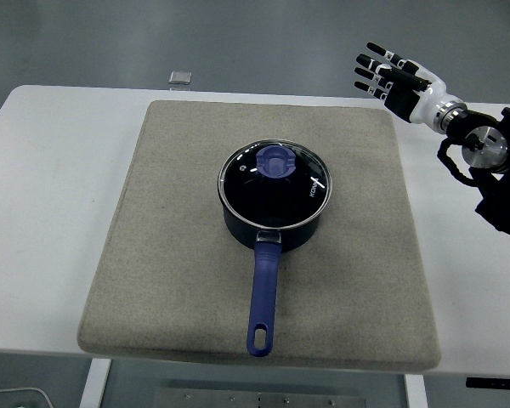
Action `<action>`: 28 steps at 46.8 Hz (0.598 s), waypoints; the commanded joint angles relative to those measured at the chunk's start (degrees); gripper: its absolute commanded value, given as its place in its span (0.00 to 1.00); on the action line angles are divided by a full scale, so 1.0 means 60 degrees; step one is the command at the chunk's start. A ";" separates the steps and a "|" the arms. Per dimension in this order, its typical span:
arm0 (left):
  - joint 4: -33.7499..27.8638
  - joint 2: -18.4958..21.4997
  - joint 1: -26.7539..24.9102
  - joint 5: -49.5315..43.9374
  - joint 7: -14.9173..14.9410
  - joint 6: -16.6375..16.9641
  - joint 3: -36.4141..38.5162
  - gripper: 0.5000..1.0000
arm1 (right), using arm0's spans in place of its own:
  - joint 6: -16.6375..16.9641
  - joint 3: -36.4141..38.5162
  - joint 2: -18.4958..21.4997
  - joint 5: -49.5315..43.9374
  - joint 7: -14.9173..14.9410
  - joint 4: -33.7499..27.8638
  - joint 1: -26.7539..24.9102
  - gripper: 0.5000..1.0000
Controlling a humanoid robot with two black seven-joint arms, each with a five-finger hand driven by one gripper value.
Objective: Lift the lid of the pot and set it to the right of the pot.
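Now the pot (274,212) stands near the middle of a grey mat (187,280) on the white desk (51,212), its long blue handle (262,299) pointing to the near edge. A glass lid (274,182) with blue knob (276,161) sits on it; the white print is unreadable. Well apart at far right, the right hand (393,78) hovers, fingers spread, holding nothing.

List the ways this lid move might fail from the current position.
1. The right hand is open, up by the mat's far right corner, away from the lid's blue knob. A poorly aimed reach could nudge the pot rather than grip the knob.
2. The knob looks small and rounded, so the glass lid may slip from the fingers.
3. The lid should land on the mat right of the pot; set down too close, it may hit the rim.
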 commanded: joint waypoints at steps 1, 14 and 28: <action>-0.0001 0.0000 0.0007 0.0000 0.0000 0.0000 0.0006 1.00 | -0.0035 0.0001 0.0000 0.0023 0.0048 0.0001 0.0000 0.81; -0.0001 0.0000 0.0007 0.0000 0.0000 0.0000 0.0006 1.00 | -0.0064 -0.0028 0.0001 -0.0079 0.0341 0.0001 0.0014 0.81; -0.0001 0.0000 0.0007 0.0000 0.0000 0.0000 0.0006 1.00 | -0.0005 -0.0146 -0.0819 -0.0649 0.0356 0.0878 0.0117 0.81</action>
